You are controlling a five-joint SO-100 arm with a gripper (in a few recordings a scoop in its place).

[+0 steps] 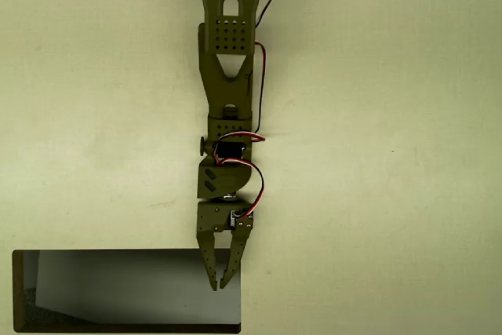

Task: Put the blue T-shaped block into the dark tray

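Tray: dark tray (118, 256), lower left of frame, long axis left-right.
Hand: hand (222, 280) over tray's right end, fingertips nearly together, nothing seen between them.
Block: blue T-shaped block not located; direction from hand unknown.

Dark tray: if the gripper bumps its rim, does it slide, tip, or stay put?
Probably stays put: the dark tray looks sunk into the table, not a loose box. Tipping seems unlikely; it is wide and its rim seems flush. The thin rim looks rigid, so the gripper above it might catch there.
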